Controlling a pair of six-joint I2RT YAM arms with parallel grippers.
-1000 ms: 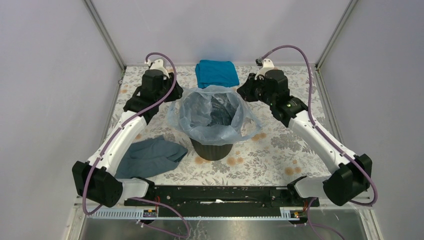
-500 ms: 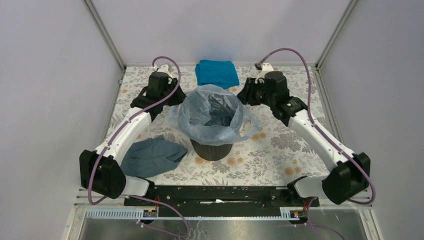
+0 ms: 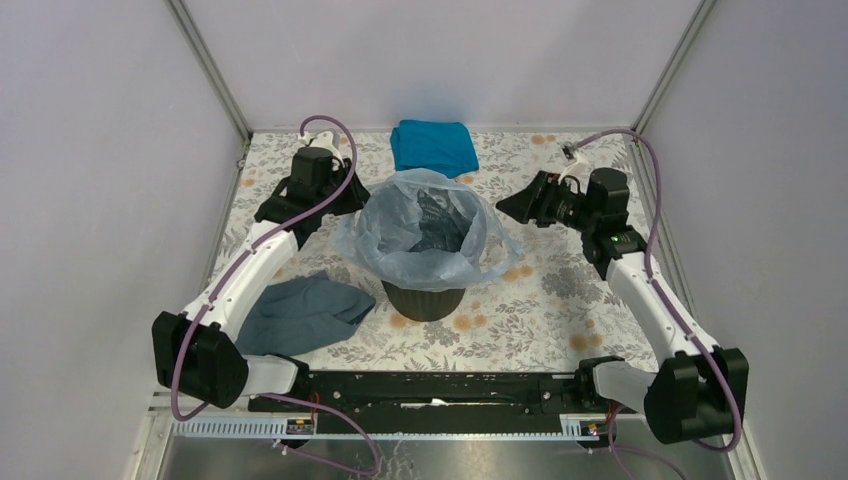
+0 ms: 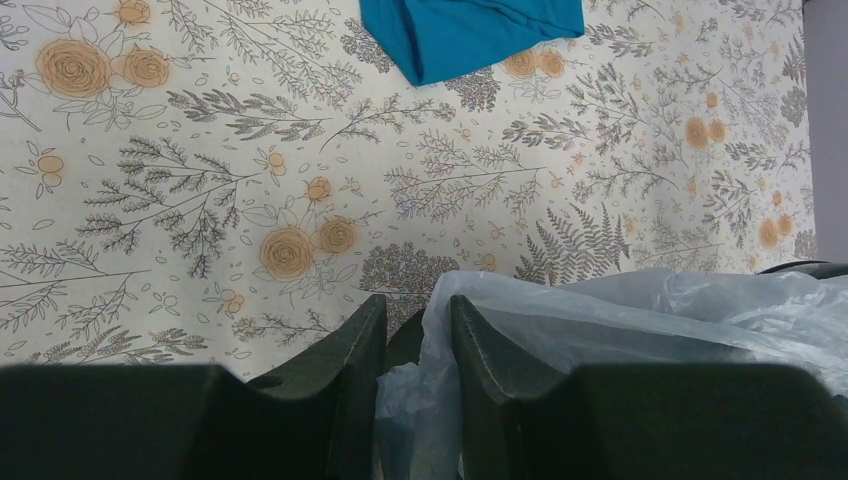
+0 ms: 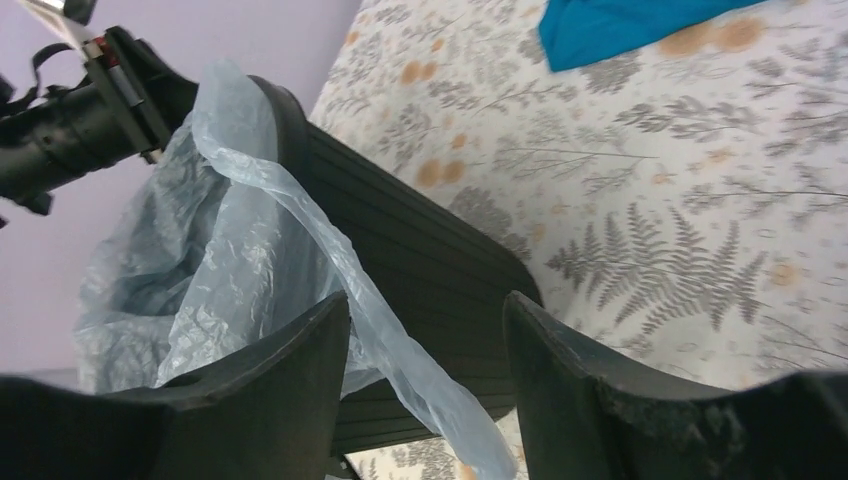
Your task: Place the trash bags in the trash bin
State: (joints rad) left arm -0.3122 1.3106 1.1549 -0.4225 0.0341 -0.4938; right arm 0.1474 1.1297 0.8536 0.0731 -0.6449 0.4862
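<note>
Left hand (image 4: 416,312): fingers drawn almost together, with only a narrow slot between them. A fold of the trash bag (image 3: 420,232) runs through that slot, pinched at the bag's left edge.
Right hand (image 5: 428,300): fingers spread wide with nothing between them. It is poised near the bag's right edge and pointed toward it, holding nothing.
Trash bag: pale blue-grey, wrinkled film. Its body hangs inside the trash bin (image 3: 425,300) with the mouth open upward. The edge is turned out over the rim, and a loose flap trails down the right side.
Trash bin: black, ribbed and upright, standing mid-worktop (image 3: 560,290) between the two arms.
Teal cloth (image 3: 433,147): folded flat at the far edge, behind the bin and apart from it.
Grey cloth (image 3: 300,312): crumpled at the near left, beside the left arm.
</note>
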